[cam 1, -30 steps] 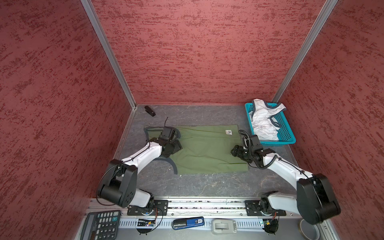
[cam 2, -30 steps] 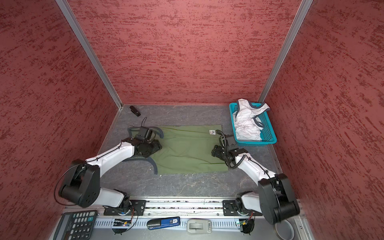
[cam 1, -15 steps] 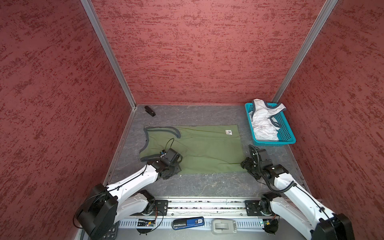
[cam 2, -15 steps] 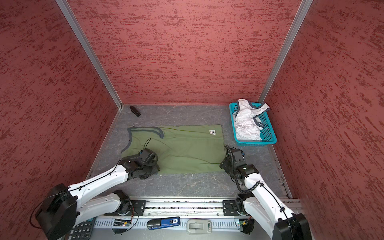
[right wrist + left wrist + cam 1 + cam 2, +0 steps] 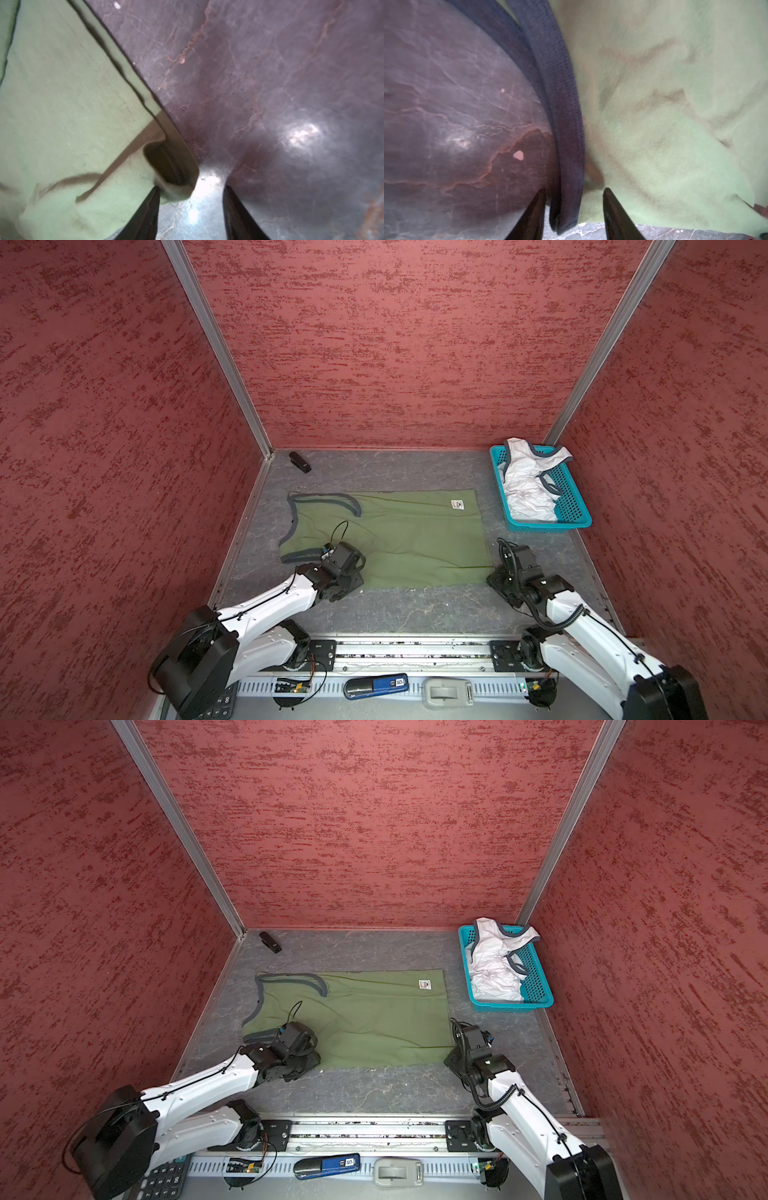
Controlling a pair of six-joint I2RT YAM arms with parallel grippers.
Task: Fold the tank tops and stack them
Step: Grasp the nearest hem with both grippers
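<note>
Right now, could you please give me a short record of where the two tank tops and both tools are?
olive tank top: spread flat on the table, neck end to the left in both top views
white tank top: crumpled in the turquoise basket, back right
left tool: open, jaws either side of the grey trim of the near strap
right tool: open, jaws either side of the near hem corner
stack: none yet; the tops lie apart
</note>
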